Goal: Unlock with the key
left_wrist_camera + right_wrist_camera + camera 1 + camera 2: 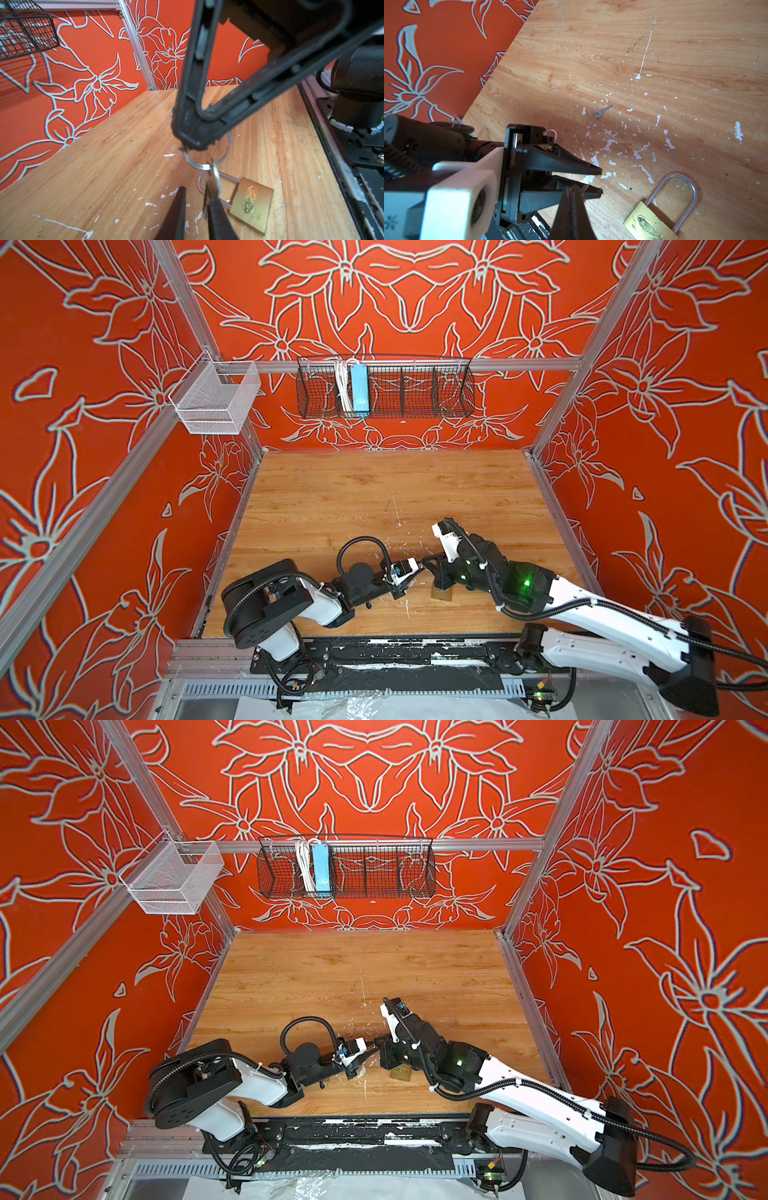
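A brass padlock (251, 205) lies flat on the wooden table (374, 497) with its shackle closed; it also shows in both top views (441, 594) (400, 1074) and in the right wrist view (660, 212). Above it my right gripper (194, 145) is shut on a metal key ring (207, 160). A small key (212, 187) hangs from that ring, down between the jaws of my left gripper (196, 193). It lies against one finger, with a gap to the other. In the right wrist view the left gripper (601, 182) stands a little open below the right gripper's tips (572, 189).
A second small key (601, 111) lies loose on the table beyond the grippers, and a bare ring (551, 133) rests behind the left gripper's body. Red patterned walls enclose the table. A black wire basket (384, 385) and a white mesh basket (216, 398) hang high at the back.
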`<state>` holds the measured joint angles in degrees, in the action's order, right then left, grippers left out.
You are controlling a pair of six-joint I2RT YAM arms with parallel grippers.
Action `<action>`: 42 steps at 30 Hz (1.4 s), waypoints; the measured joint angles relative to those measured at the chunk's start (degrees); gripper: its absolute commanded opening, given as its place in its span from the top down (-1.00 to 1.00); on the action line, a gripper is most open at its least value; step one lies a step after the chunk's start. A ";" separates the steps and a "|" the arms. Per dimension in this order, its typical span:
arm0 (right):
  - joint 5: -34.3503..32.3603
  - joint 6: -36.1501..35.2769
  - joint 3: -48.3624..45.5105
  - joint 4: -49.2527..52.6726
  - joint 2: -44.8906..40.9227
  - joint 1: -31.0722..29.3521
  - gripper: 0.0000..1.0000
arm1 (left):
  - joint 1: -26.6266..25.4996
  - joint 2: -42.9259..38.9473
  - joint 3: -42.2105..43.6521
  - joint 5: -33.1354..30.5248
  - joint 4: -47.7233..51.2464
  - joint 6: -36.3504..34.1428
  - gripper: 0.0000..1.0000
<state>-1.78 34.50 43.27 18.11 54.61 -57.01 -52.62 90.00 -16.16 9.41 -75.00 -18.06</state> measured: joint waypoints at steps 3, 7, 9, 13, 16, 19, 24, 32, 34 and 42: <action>-0.61 0.02 0.00 0.04 -0.07 0.00 1.00 | -0.02 -0.57 0.00 0.00 0.83 -0.57 0.81; -0.92 0.02 0.00 0.28 -0.66 0.00 1.00 | -0.02 -1.55 0.00 0.33 1.81 -1.31 0.85; -1.03 0.02 0.00 0.42 -0.83 0.02 1.00 | -0.07 -1.97 0.00 0.48 2.32 -1.60 0.85; -1.68 0.11 0.00 0.61 -0.85 0.00 1.00 | -0.11 -2.56 0.00 1.09 3.02 -2.36 0.99; -2.01 0.24 0.00 0.61 -0.90 0.00 1.00 | -0.11 -2.64 0.00 1.95 3.32 -2.95 1.00; -2.10 0.28 0.00 0.70 -1.07 -0.02 1.00 | -0.11 -3.13 0.00 3.15 3.82 -3.50 1.00; -2.21 0.42 -0.24 0.85 -2.34 -0.15 0.69 | -0.11 -4.74 -0.02 3.65 5.64 -4.28 1.00; -3.65 0.35 -1.86 1.03 -7.63 -0.13 0.25 | -0.22 -6.78 -0.42 0.46 12.44 -8.07 1.00; -4.61 -0.15 -1.95 1.33 -8.63 -0.13 0.14 | -0.24 -7.93 -0.79 -1.66 15.39 -10.62 1.00; -12.28 -7.74 -1.97 1.86 -14.27 4.13 -0.22 | -1.42 -20.59 -5.31 -10.73 34.53 -31.93 1.00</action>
<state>-14.06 26.76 41.30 19.97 40.34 -52.88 -54.04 69.41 -21.47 -1.32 -40.47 -50.00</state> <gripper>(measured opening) 0.603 0.048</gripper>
